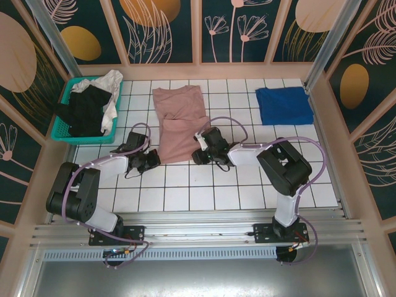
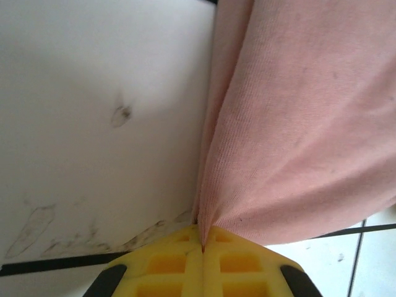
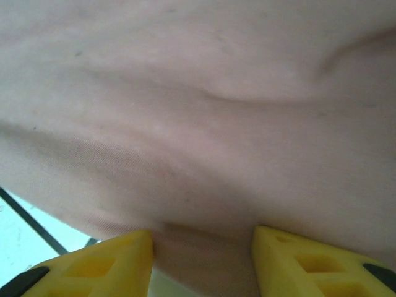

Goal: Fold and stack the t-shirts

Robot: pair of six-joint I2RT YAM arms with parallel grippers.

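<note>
— What's out on the tiled surface [image 1: 204,185]?

— The pink t-shirt [image 1: 179,120] lies in the middle, and its near part looks doubled over. A blue t-shirt [image 1: 283,105] sits folded at the far right, well apart. A teal basket [image 1: 79,138] at the far left holds black and white cloth.

— And the arms?

— The left arm [image 1: 108,164] is at the pink shirt's near left corner. Its jaws are closed tight on a pinch of the hem [image 2: 203,210], with cloth fanning away from them. The right arm [image 1: 247,151] is at the near right edge. Its jaws stand partway apart with cloth between them, not pinching it as far as I can see.

— So what would make this fold go well?

— I'd want the right side to bite the same layers as the left before anything lifts. Then both should rise level and travel together toward the far edge with the hem taut between them. That way the crease lands straight and the corners meet. Lift unevenly and I'd expect the cloth to skew, or slip from the looser side.
</note>
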